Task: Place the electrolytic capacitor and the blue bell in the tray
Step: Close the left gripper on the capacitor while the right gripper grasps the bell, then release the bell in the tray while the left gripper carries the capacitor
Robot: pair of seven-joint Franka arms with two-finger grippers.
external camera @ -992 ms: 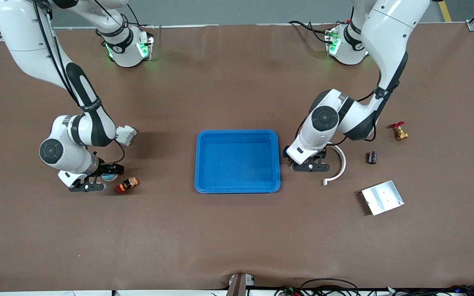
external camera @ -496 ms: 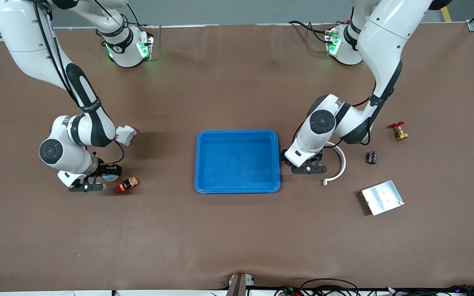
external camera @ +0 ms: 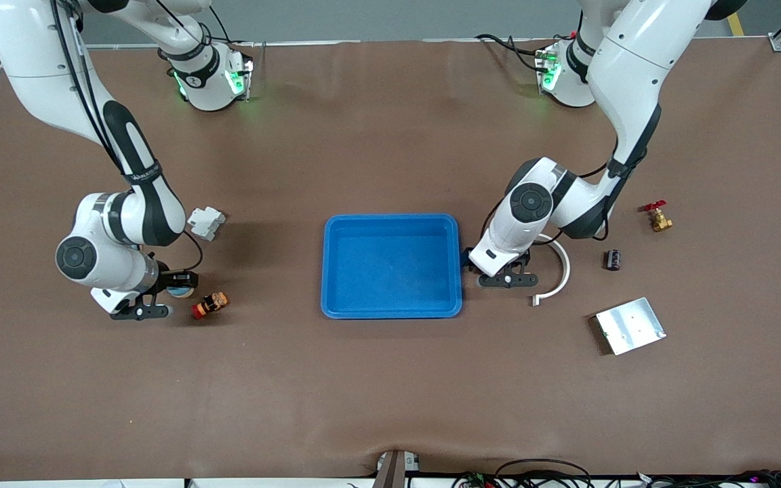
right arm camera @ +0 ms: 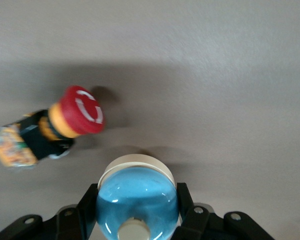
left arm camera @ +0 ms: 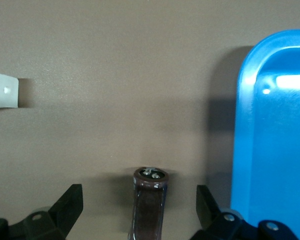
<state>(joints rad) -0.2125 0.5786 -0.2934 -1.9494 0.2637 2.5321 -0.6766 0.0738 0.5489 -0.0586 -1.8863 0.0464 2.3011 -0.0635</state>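
The tray (external camera: 391, 266) lies flat at the middle of the table (external camera: 390, 379), its long axis running between the two arms' ends.

Left gripper (external camera: 507, 278): positioned just beside the tray, at the tray's short side toward the left arm's end. In the left wrist view, the electrolytic capacitor (left arm camera: 149, 202) sits centred between the two fingertips (left arm camera: 69, 205), which are spread wide with clear gaps on both sides of the part. The capacitor is a dark brown cylinder; its long axis runs out away from the wrist camera, and its terminal end, showing two metal contacts, points away from the gripper. Its rear portion is cut off by the frame edge. The tray rim (left arm camera: 242, 130) lies close beside it.

Right gripper (external camera: 141, 310): low over the table toward the right arm's end, well apart from the tray. In the right wrist view, its fingers (right arm camera: 186, 202) are pressed against both sides of the blue bell (right arm camera: 136, 200), a glossy blue dome on a cream base. A red-capped push button (right arm camera: 55, 125) lies on its side just beside the bell.

A white curved bracket (external camera: 558, 271) lies beside the left gripper.
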